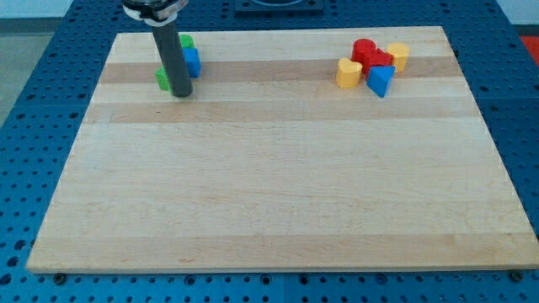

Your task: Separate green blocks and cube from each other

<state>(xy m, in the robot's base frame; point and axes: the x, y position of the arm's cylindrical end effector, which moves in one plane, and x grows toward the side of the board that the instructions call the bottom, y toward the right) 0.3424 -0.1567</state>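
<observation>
My tip [181, 93] rests on the wooden board [269, 185] near its top left corner. Three blocks cluster right behind the rod. A blue cube [192, 61] sits just right of the rod. One green block [186, 41] peeks out above the cube, touching it. A second green block [162, 79] sits at the rod's left, just above the tip. The rod hides much of all three, so the green shapes are unclear.
A second cluster lies at the top right: two red blocks [368, 54], a yellow block [348, 73], another yellow block [397, 56] and a blue block [380, 80], all touching or nearly so.
</observation>
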